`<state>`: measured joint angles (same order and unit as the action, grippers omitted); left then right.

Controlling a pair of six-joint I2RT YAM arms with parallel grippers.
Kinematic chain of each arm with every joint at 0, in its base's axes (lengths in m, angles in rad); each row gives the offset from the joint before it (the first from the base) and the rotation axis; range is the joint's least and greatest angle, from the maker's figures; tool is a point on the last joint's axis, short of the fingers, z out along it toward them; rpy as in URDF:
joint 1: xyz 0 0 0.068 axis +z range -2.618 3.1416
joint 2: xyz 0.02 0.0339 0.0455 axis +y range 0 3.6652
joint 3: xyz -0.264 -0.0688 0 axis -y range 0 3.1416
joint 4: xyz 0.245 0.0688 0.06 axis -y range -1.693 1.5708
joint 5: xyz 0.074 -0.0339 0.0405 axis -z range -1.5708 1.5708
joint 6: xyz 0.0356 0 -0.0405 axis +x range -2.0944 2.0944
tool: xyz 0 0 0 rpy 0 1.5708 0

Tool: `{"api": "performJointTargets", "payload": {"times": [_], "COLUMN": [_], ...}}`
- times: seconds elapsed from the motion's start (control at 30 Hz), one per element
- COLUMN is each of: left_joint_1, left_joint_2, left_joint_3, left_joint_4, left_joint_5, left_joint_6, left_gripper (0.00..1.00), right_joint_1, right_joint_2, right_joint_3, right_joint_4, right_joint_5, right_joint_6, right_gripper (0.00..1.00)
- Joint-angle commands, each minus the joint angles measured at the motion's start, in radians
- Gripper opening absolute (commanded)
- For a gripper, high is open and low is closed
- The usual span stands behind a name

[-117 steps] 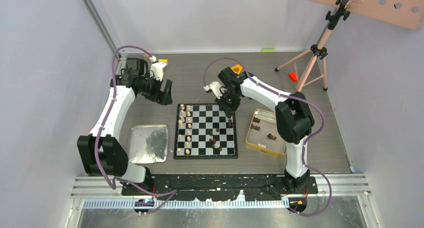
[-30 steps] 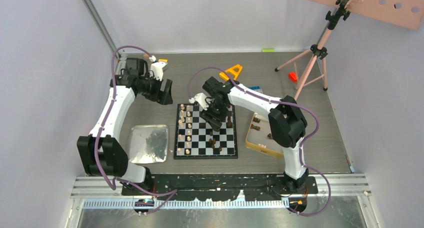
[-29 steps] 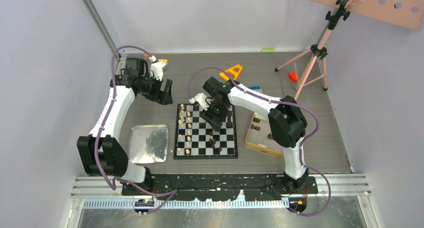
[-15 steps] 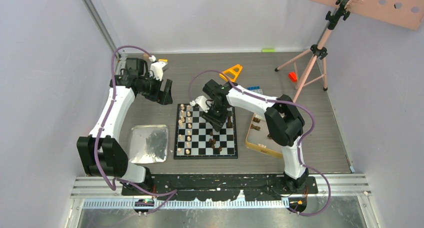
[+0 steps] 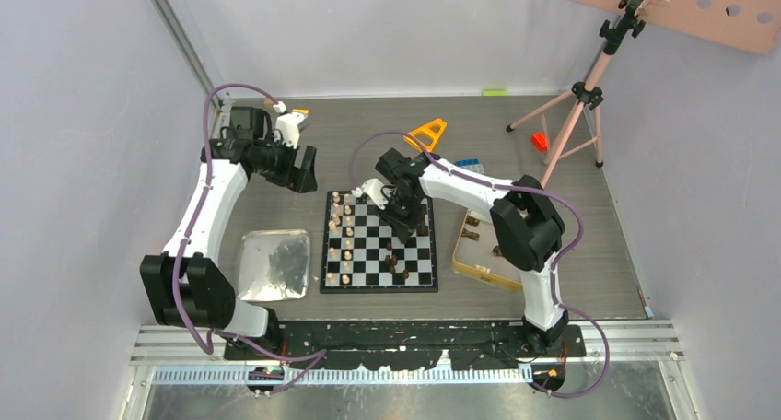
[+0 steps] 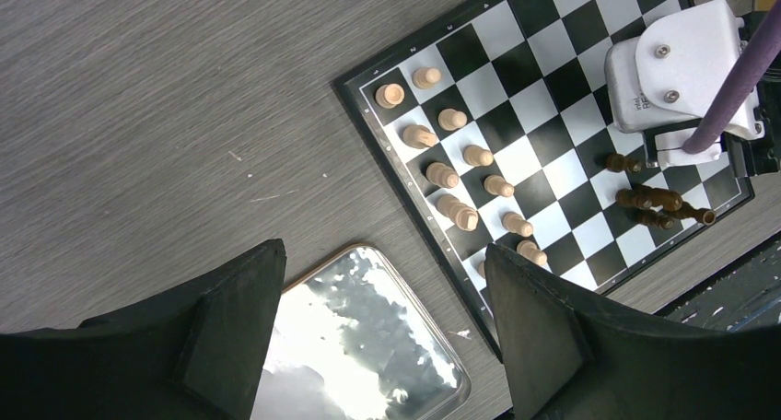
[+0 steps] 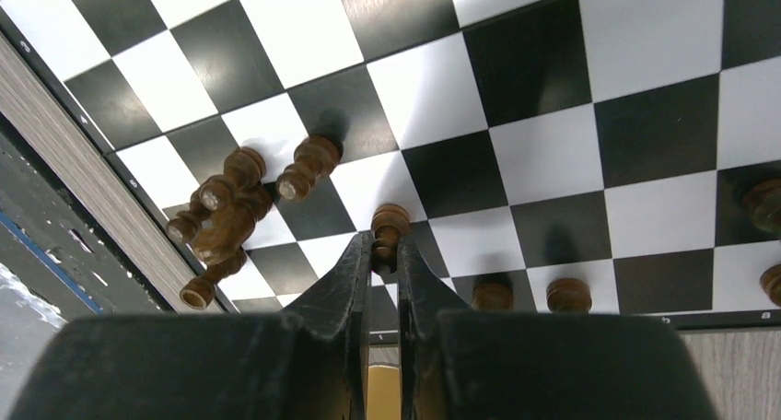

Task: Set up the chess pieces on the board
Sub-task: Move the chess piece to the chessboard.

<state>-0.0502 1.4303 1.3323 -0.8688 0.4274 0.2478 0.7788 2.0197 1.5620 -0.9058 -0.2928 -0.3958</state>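
Ten or so light chess pieces (image 6: 477,155) stand upright in two files along the left side of the board (image 5: 379,289), which lies flat in the middle of the table. A finger of the left wrist camera's own gripper hides the near end of those files, so the full count cannot be told.

On the right side, a few dark pieces (image 7: 566,295) stand along the edge. Several more lie tumbled in a heap (image 7: 219,219) at the near right corner.

The right gripper (image 7: 382,247) is low over the board beside that heap. Its fingers are pressed almost together, pinching one dark piece (image 7: 390,223) by the top.

Just right of the board sits a gold-rimmed tin (image 5: 474,274) with at least three dark pieces inside. To the left of the board is a shiny silver tray (image 5: 247,254).

The left gripper (image 5: 302,169) hangs above the table beyond the board's far left corner, fingers spread wide and holding nothing.

Judging by this, the light side is largely set. The dark side is only begun, with the heap and the tin left to sort.
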Motion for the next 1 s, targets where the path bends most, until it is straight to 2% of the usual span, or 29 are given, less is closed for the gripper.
{"api": "performJointTargets", "payload": {"times": [0.0, 0.4, 0.53, 0.6, 0.7, 0.8, 0.97], "left_joint_1": [0.005, 0.005, 0.005, 0.005, 0.005, 0.004, 0.004], "left_joint_2": [-0.043, -0.031, -0.031, -0.034, -0.04, -0.045, -0.051], "left_joint_3": [0.01, 0.017, 0.017, 0.016, 0.015, 0.013, 0.012], "left_joint_4": [0.02, 0.019, 0.017, 0.017, 0.017, 0.017, 0.017], "left_joint_5": [0.002, 0.007, 0.008, 0.006, 0.003, 0.002, -0.002], "left_joint_6": [0.013, 0.007, 0.005, 0.005, 0.008, 0.01, 0.008], "left_gripper": [0.82, 0.82, 0.82, 0.82, 0.82, 0.82, 0.83], "right_joint_1": [0.005, 0.005, 0.005, 0.005, 0.005, 0.006, 0.018], "right_joint_2": [-0.056, -0.077, -0.077, -0.083, -0.105, -0.148, -0.218], "right_joint_3": [-0.044, -0.08, -0.079, -0.077, -0.078, -0.083, -0.104], "right_joint_4": [-0.018, -0.009, -0.005, 0.001, 0.007, 0.01, 0.009], "right_joint_5": [0.043, 0.094, 0.101, 0.104, 0.089, 0.07, 0.027], "right_joint_6": [-0.023, -0.04, -0.039, -0.037, -0.026, -0.01, 0.011], "right_gripper": [0.02, 0.02, 0.05, 0.12, 0.33, 0.46, 0.56]}}
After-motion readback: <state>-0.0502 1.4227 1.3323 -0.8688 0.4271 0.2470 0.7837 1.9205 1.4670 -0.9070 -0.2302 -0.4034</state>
